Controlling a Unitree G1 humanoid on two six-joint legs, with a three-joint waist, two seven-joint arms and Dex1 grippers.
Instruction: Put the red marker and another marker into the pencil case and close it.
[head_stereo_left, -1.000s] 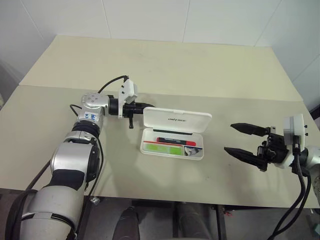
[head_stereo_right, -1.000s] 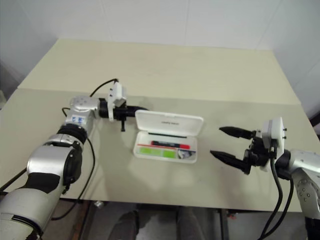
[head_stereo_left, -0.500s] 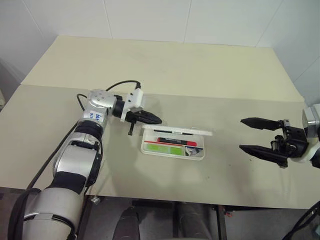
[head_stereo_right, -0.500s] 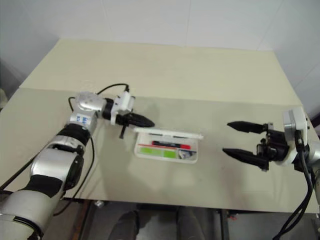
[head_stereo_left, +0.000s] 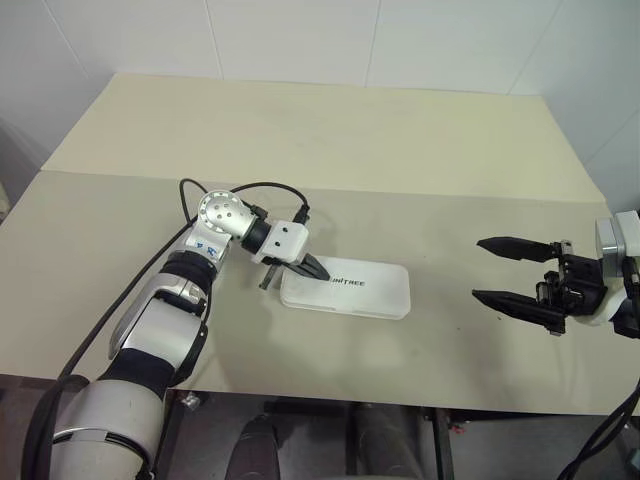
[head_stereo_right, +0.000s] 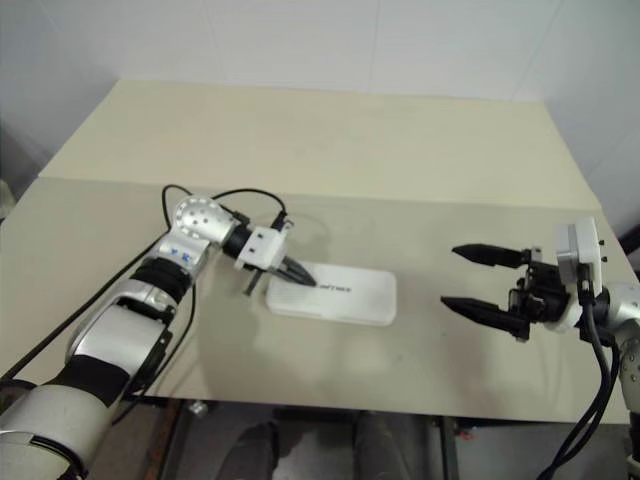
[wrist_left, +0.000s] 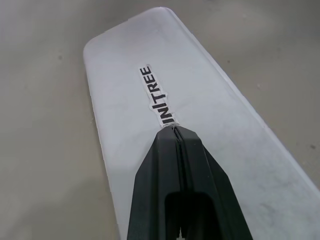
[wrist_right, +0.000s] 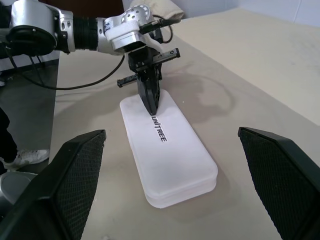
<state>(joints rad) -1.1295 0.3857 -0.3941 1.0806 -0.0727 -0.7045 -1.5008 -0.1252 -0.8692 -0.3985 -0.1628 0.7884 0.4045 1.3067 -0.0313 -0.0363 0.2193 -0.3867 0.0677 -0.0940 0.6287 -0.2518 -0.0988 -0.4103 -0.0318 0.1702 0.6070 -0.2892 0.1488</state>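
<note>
The case (head_stereo_left: 345, 291) lies flat on the tabletop (head_stereo_left: 320, 150) with its lid down, so the job looks almost done. The left pincer (head_stereo_left: 314, 270), squeezed tight, presses on the lid. The right pincer (head_stereo_left: 510, 272) waits wide and empty, well apart. One last push may be left.

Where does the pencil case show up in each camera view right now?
Left eye view: pencil case centre, lid down.
Right eye view: centre, slightly left.
Left wrist view: fills the middle, beyond the shut left hand.
Right wrist view: centre, between the open right hand's fingers.
Shared landmark: the UNITREE lettering.
</note>
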